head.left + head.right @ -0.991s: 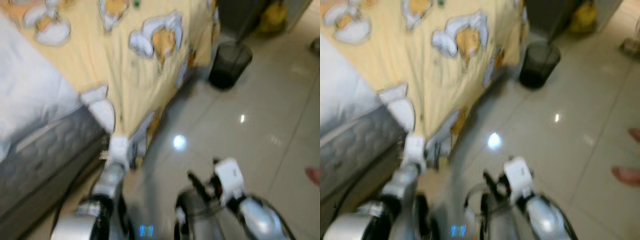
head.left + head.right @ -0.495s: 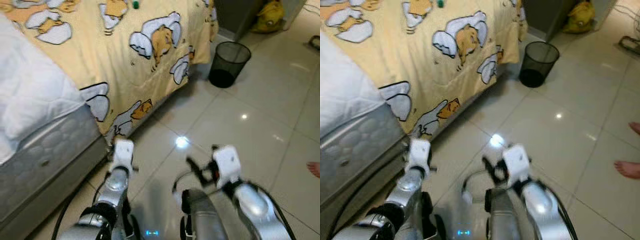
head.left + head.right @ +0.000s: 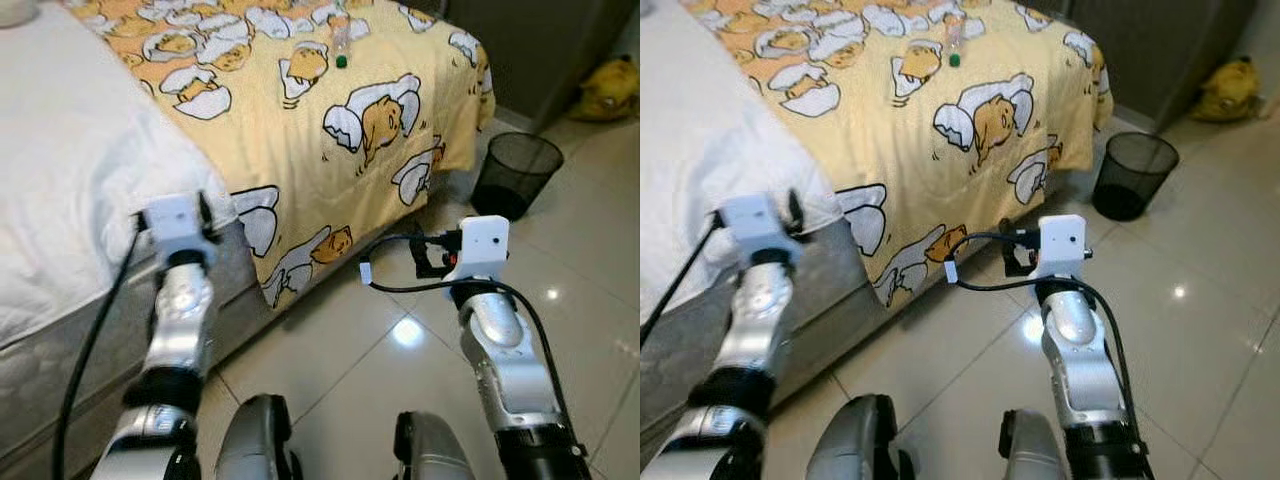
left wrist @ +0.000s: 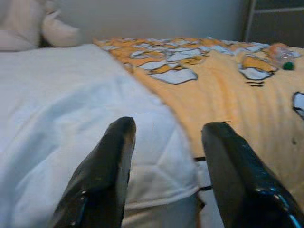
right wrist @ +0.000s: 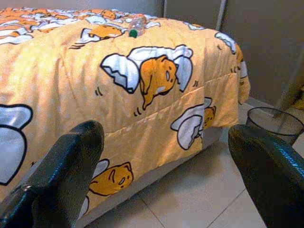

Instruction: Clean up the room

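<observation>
A clear plastic bottle with a green cap (image 3: 341,45) lies on the far part of the bed's yellow cartoon-print blanket (image 3: 300,130); it also shows small in the right wrist view (image 5: 135,26). A black mesh wastebasket (image 3: 517,175) stands on the floor off the bed's far corner. My left gripper (image 4: 168,127) is raised at the bed's near edge, over the white mattress cover (image 4: 71,109), open and holding nothing. My right gripper (image 5: 165,130) is held out over the floor facing the blanket's hanging side, open wide and holding nothing.
The bed fills the left side, its grey mattress edge (image 3: 240,290) close to my left arm. Glossy tiled floor (image 3: 350,370) runs along the bed to the right. A yellow bag (image 3: 610,88) sits by a dark grey cabinet (image 3: 540,40) beyond the wastebasket. A big pale plush toy sits at the bed's head.
Both arms have risen from low by my body to held out in front. The camera has swung up and towards the bed. The foot at the right edge has left the picture.
</observation>
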`<state>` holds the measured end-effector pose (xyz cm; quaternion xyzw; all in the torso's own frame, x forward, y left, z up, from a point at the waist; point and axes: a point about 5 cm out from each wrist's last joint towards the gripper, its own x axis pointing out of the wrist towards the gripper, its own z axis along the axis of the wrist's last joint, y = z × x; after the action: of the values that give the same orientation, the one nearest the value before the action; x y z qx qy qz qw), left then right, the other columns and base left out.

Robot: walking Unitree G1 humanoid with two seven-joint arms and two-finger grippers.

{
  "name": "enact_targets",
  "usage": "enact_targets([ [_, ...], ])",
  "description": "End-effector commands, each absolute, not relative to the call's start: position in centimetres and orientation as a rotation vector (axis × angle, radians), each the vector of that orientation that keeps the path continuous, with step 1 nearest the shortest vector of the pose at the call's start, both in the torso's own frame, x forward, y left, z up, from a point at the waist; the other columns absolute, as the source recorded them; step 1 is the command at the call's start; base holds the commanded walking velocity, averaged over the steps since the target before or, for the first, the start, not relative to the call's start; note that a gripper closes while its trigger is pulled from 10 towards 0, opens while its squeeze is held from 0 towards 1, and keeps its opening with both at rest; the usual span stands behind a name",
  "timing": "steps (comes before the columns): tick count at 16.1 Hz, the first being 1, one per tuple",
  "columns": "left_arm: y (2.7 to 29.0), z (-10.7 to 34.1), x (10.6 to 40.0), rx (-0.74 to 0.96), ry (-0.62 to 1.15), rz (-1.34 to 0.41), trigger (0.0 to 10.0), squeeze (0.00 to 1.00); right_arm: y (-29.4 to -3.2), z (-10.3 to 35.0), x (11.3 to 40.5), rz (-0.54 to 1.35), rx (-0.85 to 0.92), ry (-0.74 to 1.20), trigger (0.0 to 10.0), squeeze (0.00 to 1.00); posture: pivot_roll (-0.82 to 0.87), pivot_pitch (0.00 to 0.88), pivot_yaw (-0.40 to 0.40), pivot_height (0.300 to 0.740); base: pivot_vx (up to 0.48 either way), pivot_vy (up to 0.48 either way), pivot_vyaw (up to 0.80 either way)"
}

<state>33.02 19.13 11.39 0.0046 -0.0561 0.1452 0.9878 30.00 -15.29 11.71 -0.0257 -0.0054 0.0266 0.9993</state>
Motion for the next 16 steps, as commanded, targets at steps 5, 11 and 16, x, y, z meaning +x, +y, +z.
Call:
enact_targets([
  [5, 17.1, 10.2, 33.1, 0.076, 0.004, 0.236, 10.0, 1.00, -15.1, 11.4, 30.6, 0.042, -0.071, -0.030, 10.0, 1.00, -0.19, 0.000, 0.060, 0.630, 0.000, -0.452, 0.75],
  [11, 16.3, 9.4, 33.5, 0.137, 0.079, 0.149, 10.0, 0.00, -15.0, 9.6, 30.2, 0.095, -0.155, 0.016, 10.0, 1.00, -0.19, 0.000, 0.064, 0.630, 0.086, -0.419, 0.64],
  [16, 15.2, 9.8, 33.5, 0.075, 0.045, 0.080, 10.0, 0.00, -12.8, 10.0, 30.5, 0.166, -0.109, -0.030, 10.0, 0.00, -0.19, 0.000, 0.089, 0.655, 0.000, 0.000, 0.00],
])
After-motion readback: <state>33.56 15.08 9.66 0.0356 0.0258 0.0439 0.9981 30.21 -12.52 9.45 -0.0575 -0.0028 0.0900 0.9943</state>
